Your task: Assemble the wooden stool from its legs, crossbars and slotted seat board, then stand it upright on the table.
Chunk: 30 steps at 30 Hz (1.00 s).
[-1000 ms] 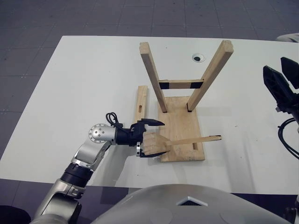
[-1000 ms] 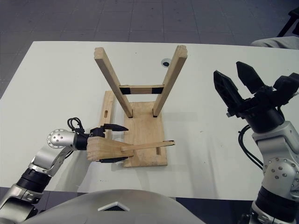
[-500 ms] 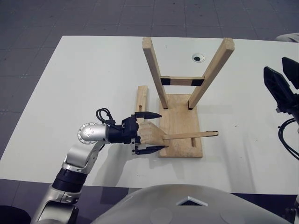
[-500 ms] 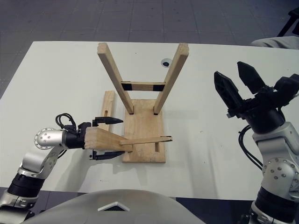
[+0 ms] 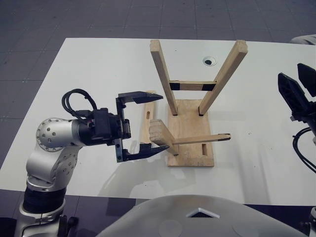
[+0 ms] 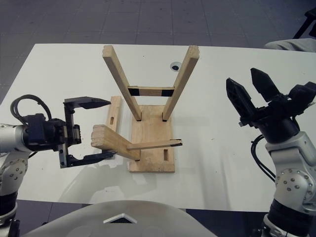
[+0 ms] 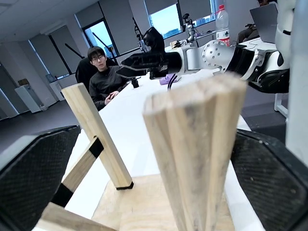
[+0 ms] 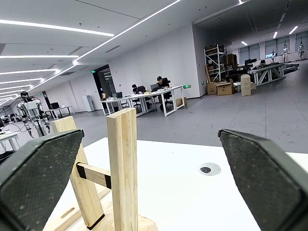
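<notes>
Black left gripper [image 5: 161,123] — jaws wide, straddling top of tilted pale wooden leg [image 5: 167,141] slotted in flat wooden seat board [image 5: 190,121]. Likely stiff, light — pinch flat faces. Right gripper [image 6: 244,79] open, well apart.

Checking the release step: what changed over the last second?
The left gripper let go of the leg with its crossbar: jaws open, drawn back leftward. The leg's outer end rose; it leans on the seat board, which turned slightly. The right gripper and loose leg stayed.

Grey floor tiles [image 5: 98,19] lie beyond a round grommet [image 5: 209,61].
</notes>
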Each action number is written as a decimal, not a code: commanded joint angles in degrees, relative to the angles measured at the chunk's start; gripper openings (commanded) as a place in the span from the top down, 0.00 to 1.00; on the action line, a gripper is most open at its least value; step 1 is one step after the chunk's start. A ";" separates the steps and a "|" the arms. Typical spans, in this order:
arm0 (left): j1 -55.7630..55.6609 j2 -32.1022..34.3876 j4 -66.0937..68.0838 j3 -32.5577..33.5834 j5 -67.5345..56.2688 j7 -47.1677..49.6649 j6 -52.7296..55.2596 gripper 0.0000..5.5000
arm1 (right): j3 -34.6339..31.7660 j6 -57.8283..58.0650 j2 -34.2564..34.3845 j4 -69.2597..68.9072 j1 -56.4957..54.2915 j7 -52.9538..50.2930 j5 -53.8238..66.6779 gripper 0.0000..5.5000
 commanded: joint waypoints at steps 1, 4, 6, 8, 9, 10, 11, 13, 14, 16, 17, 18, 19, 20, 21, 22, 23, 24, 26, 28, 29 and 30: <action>-0.64 2.41 -4.18 3.05 -7.52 -0.02 3.60 0.01 | 0.39 -0.64 0.56 0.56 -0.39 0.15 -1.26 0.06; -5.89 3.10 -7.14 4.69 -16.77 6.52 8.68 0.01 | 0.59 -0.79 0.78 0.97 -0.62 0.31 -1.82 0.06; -10.57 2.81 -7.74 4.52 -20.95 12.48 11.69 0.01 | 0.71 -0.86 0.96 1.27 -0.78 0.40 -2.22 0.06; -15.16 3.00 -8.23 4.19 -25.15 18.31 14.64 0.01 | 0.97 -0.90 1.10 1.71 -1.04 0.44 -2.69 0.06; -17.22 3.01 -8.53 3.93 -26.53 20.70 15.78 0.01 | 1.12 -0.90 1.13 1.90 -1.08 0.39 -2.91 0.06; -19.32 2.67 -8.77 3.40 -27.46 22.99 16.71 0.01 | 1.33 -0.98 1.24 2.11 -1.13 0.39 -3.23 0.06; -20.89 2.23 -8.97 2.86 -27.89 24.62 17.34 0.01 | 1.50 -1.04 1.36 2.28 -1.20 0.41 -3.49 0.06; -23.27 1.02 -9.06 1.24 -27.92 27.38 18.45 0.01 | 1.95 -1.15 1.66 2.46 -1.45 0.33 -4.01 0.06; -24.01 0.28 -9.11 0.16 -27.28 28.66 18.84 0.01 | 2.19 -1.12 1.81 2.49 -1.63 0.24 -4.23 0.06; -25.07 -1.12 -9.44 -2.21 -25.57 30.77 19.51 0.01 | 2.64 -1.03 2.05 2.50 -1.95 0.09 -4.68 0.06; -25.67 -2.05 -9.73 -3.48 -25.00 32.17 19.97 0.01 | 2.81 -1.04 2.14 2.52 -2.03 0.03 -4.85 0.06; -26.38 -2.94 -10.18 -4.55 -24.66 33.39 20.32 0.01 | 2.94 -1.05 2.19 2.52 -2.09 -0.05 -4.92 0.06; -27.15 -3.79 -10.72 -5.33 -25.00 34.54 20.59 0.01 | 3.03 -1.04 2.23 2.49 -2.16 -0.13 -4.94 0.06; -27.89 -4.54 -11.32 -5.78 -25.59 35.65 20.75 0.01 | 3.08 -1.01 2.28 2.44 -2.21 -0.19 -4.95 0.06; -28.32 -5.08 -11.83 -5.95 -26.21 36.59 20.88 0.01 | 3.18 -1.00 2.31 2.48 -2.30 -0.18 -5.00 0.06; -28.54 -5.54 -12.07 -6.05 -26.69 37.37 21.09 0.01 | 3.26 -0.98 2.31 2.51 -2.34 -0.19 -5.02 0.06; -28.59 -5.87 -12.08 -6.12 -26.89 37.87 21.29 0.01 | 3.32 -0.96 2.30 2.49 -2.36 -0.22 -5.03 0.06; -28.34 -6.20 -12.10 -6.13 -27.19 38.27 21.40 0.01 | 3.39 -0.90 2.28 2.52 -2.43 -0.24 -5.03 0.06; -27.91 -6.37 -12.70 -5.86 -28.58 38.96 21.56 0.01 | 3.47 -0.80 2.20 2.55 -2.54 -0.25 -5.01 0.06; -28.22 -6.11 -13.54 -5.09 -30.96 39.72 21.66 0.01 | 3.33 -0.73 2.10 2.49 -2.59 -0.32 -4.87 0.06; -28.57 -5.95 -13.78 -4.66 -32.04 40.20 21.61 0.01 | 3.25 -0.73 2.09 2.50 -2.63 -0.34 -4.81 0.06; -28.99 -5.79 -13.94 -4.07 -32.93 40.54 21.36 0.01 | 3.21 -0.74 2.12 2.53 -2.67 -0.36 -4.76 0.06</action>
